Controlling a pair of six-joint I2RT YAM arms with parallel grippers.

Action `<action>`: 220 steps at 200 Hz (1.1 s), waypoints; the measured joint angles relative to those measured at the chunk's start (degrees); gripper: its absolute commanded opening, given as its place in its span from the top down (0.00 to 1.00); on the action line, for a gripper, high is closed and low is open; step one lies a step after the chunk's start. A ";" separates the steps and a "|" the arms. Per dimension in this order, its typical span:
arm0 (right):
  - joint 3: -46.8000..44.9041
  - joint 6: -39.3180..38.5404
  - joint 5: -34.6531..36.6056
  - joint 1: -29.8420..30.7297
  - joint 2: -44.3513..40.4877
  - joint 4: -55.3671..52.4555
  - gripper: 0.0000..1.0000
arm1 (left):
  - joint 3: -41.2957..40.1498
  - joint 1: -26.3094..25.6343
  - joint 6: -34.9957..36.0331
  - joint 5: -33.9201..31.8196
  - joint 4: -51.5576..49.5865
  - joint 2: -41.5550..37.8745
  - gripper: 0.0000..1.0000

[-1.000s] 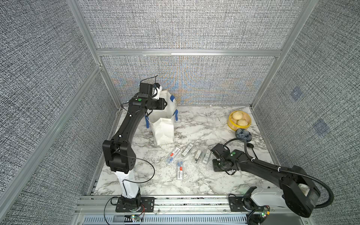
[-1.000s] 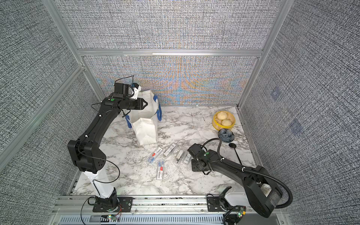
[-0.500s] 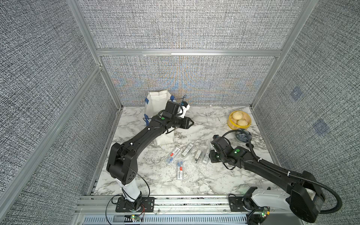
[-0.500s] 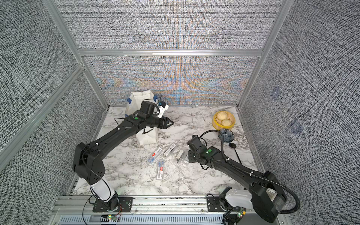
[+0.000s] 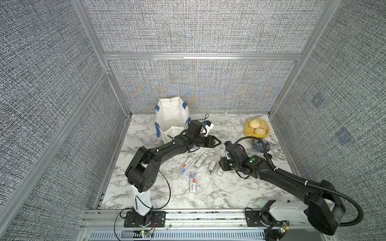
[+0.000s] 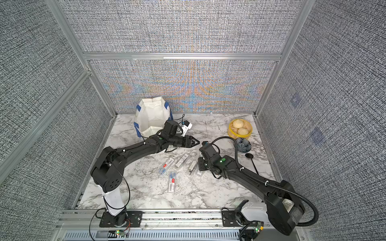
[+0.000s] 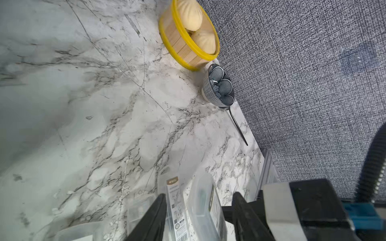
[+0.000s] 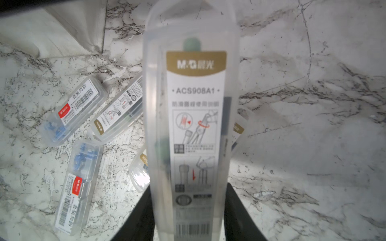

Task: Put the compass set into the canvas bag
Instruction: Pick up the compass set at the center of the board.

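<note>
The canvas bag [image 5: 169, 113] [image 6: 150, 114] stands upright and open at the back left, white with blue handles. My right gripper [image 8: 191, 208] [image 5: 222, 159] is shut on a compass set [image 8: 195, 100], a clear case with a gold label, held off the marble with its far end toward the back of the table. My left gripper [image 5: 218, 141] [image 6: 197, 142] [image 7: 199, 200] hovers just right of the bag, close to that case, open; clear cases show beyond its jaws, none gripped. Several more compass sets [image 5: 201, 160] [image 8: 73, 110] lie flat in the table's middle.
A yellow steamer basket [image 5: 246, 131] [image 7: 183, 48] with two buns sits at the back right. Beside it are a patterned bowl [image 5: 260, 145] [image 7: 219, 87] and a black spoon [image 6: 249, 156]. Fabric walls enclose three sides.
My left arm has swung from the bag's rim down and right to beside the right gripper, its jaws widening. My right gripper has carried its case a little toward the back.
</note>
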 measured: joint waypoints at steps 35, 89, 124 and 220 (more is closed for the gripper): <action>1.11 -0.55 -1.14 -0.22 0.92 1.07 0.61 | -1.27 -0.76 -1.53 0.44 1.51 1.46 0.48; 1.62 -0.74 -2.19 -0.26 1.01 1.31 0.61 | -1.05 -1.11 -3.69 1.31 3.76 2.93 0.62; 1.66 -0.72 -2.43 -0.26 1.51 1.55 0.61 | -1.03 -1.44 -4.33 1.90 4.50 2.93 0.72; 0.70 -1.16 -2.58 -0.26 1.20 2.69 0.15 | 0.13 -1.38 -5.14 1.86 3.69 2.05 0.83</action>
